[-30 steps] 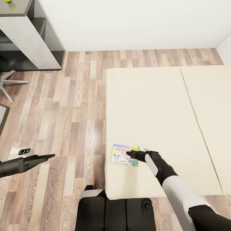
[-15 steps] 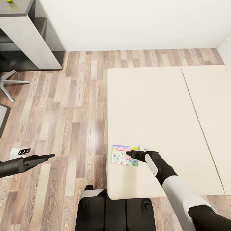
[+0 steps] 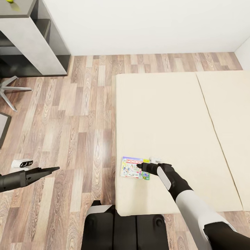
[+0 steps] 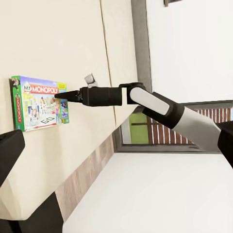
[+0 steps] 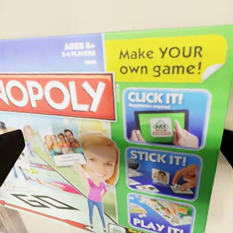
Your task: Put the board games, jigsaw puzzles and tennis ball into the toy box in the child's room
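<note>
Box: the Monopoly board game (image 3: 135, 167) lies flat on the bed (image 3: 166, 114), close to the mattress's near corner, directly under the tip of your right gripper (image 3: 143, 166).
Right gripper: its fingertips sit over the box's right-hand end. The left wrist view shows the fingers as one narrow point — but they are open, wide apart; whether they touch the lid, you cannot tell.
Bearing: the right wrist view has the lid (image 5: 111, 131) close ahead of the fingers, so the box lies straight beyond the tool, not off to a side.
Long axis: the box runs roughly along the line of your right forearm, its far end pointing toward the floor-side edge of the bed.
Left gripper (image 3: 52, 169): held out over the wood floor (image 3: 69, 114), well apart from the box — fingers wide apart, nothing in them.
Nearer arm: the right, by far.
Table (image 3: 24, 31): far behind the left arm, with the tennis ball (image 3: 10, 1) on its top.
</note>
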Available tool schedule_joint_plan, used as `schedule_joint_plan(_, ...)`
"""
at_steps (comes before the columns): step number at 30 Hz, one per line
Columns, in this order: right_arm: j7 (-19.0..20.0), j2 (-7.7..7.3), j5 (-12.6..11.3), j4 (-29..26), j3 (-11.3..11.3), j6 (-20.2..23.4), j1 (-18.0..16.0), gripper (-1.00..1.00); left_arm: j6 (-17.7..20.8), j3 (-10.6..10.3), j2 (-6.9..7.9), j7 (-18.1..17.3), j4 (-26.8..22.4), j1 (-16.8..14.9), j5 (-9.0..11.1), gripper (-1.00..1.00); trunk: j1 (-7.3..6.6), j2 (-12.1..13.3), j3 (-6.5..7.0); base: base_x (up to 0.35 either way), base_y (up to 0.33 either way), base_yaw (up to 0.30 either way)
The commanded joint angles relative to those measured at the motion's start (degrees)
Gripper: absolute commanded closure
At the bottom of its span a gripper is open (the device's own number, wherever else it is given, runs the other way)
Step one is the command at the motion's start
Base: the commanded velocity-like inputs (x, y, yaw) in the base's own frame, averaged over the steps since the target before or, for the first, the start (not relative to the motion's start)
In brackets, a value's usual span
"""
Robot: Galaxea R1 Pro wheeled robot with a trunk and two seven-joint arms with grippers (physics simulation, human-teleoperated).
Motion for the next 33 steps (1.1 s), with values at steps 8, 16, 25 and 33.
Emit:
schedule_joint_plan(8, 0.13, -0.01, 0.04, -0.06, 0.04, 0.37, -0.01, -1.0, 0.61, -0.02, 0.02, -0.2, -0.01, 0.0, 0.0, -1.0, 0.03, -0.09, -0.06, 0.0, 0.0, 0.0)
schedule_joint_plan(16, 0.09, -0.01, 0.04, -0.06, 0.04, 0.37, -0.01, -1.0, 0.61, -0.02, 0.01, -0.2, -0.01, -0.02, -0.01, -1.0, 0.03, -0.09, -0.06, 0.0, 0.0, 0.0)
schedule_joint_plan(25, 0.08, -0.01, 0.04, -0.06, 0.04, 0.39, -0.01, -1.0, 0.61, -0.02, 0.01, -0.2, -0.01, -0.02, 0.0, -1.0, 0.03, -0.09, -0.06, 0.0, 0.0, 0.0)
schedule_joint_plan(33, 0.07, -0.01, 0.04, -0.06, 0.04, 0.39, -0.01, -1.0, 0.61, -0.02, 0.01, -0.2, -0.01, -0.03, -0.03, -1.0, 0.03, -0.09, -0.06, 0.0, 0.0, 0.0)
